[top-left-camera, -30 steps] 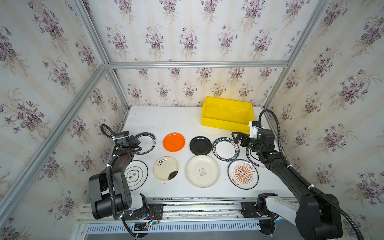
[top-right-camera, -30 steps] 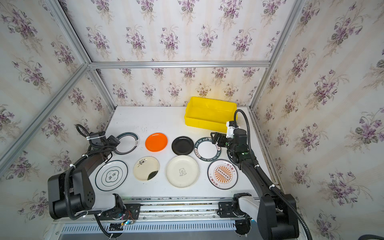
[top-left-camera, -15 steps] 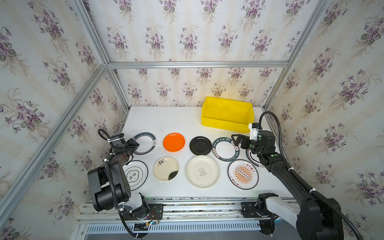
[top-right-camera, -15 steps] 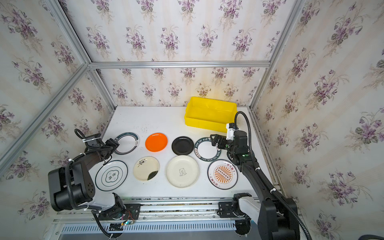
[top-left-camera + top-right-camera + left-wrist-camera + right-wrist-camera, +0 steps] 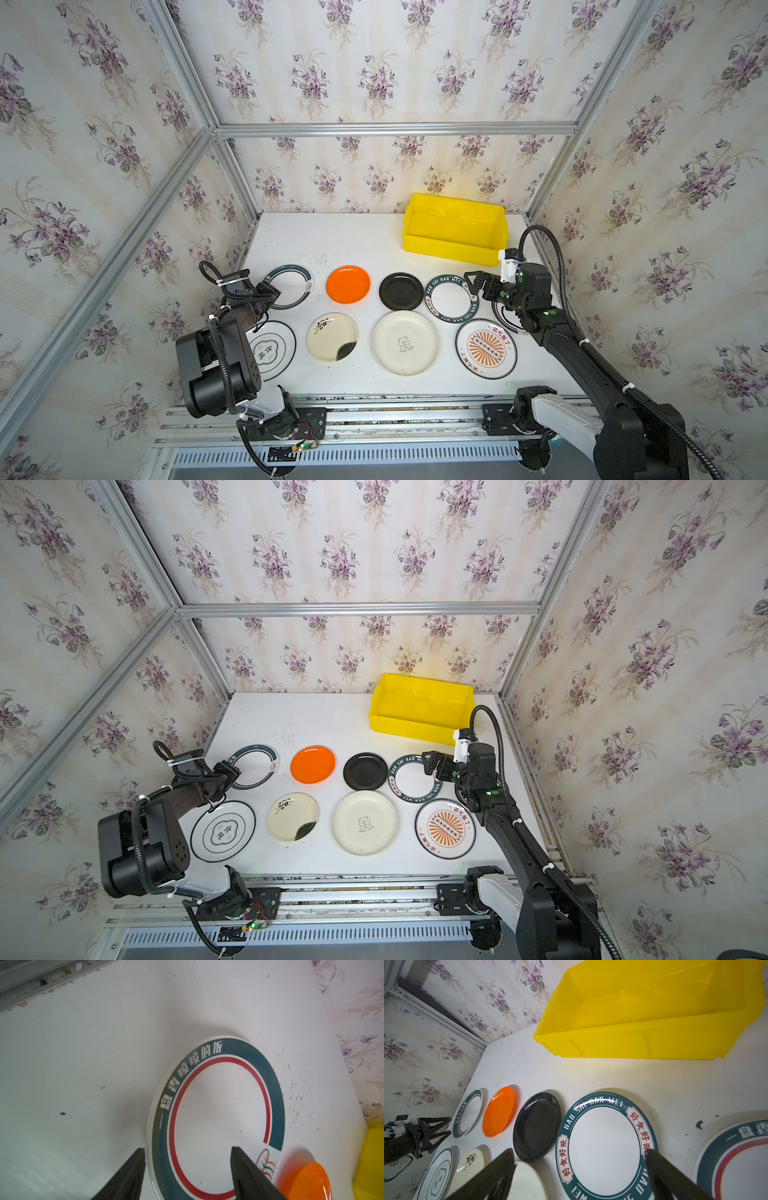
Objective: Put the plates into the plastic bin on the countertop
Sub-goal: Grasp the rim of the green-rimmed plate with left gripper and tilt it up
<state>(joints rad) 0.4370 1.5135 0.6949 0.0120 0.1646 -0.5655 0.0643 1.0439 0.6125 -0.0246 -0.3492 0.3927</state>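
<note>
**Countertop: left fingers narrow at a plate rim**

White countertop [image 5: 353, 241] carries the plates [image 5: 348, 285] in two rows, near of the yellow plastic bin [image 5: 453, 245] at far right. Since a second ago the left gripper [image 5: 187, 1149] has narrowed. Its fingers are still apart, straddling the left rim of the teal-rimmed plate [image 5: 276, 1093]. The right gripper [image 5: 471, 280], jaws wide, has barely moved above the lettered plate [image 5: 451, 297].
</note>
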